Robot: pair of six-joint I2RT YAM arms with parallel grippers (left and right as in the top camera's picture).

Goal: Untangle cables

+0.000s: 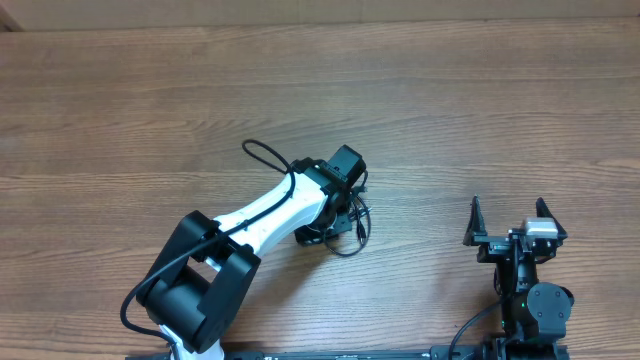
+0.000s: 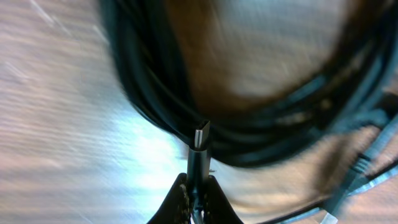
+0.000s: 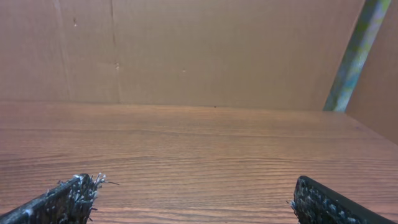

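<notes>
A brown wood-grain table (image 1: 450, 110) fills the overhead view, its grain running left to right. A plain tan panelled wall (image 3: 186, 50) rises behind its far edge, with a blurred greenish strip (image 3: 354, 56) at the right. The bundle of thin black cables (image 1: 350, 232) lies near the table's middle. Directly over that bundle, the left gripper (image 2: 196, 198) is pinched tight on one cable's silver-tipped plug (image 2: 201, 134). Well to the right of the bundle, the right gripper (image 1: 510, 215) stands spread wide, holding nothing.

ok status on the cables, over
left gripper shut on a silver-tipped plug. cables bunched in a coil just past it. right gripper open, empty, well clear. nothing in the way.
</notes>
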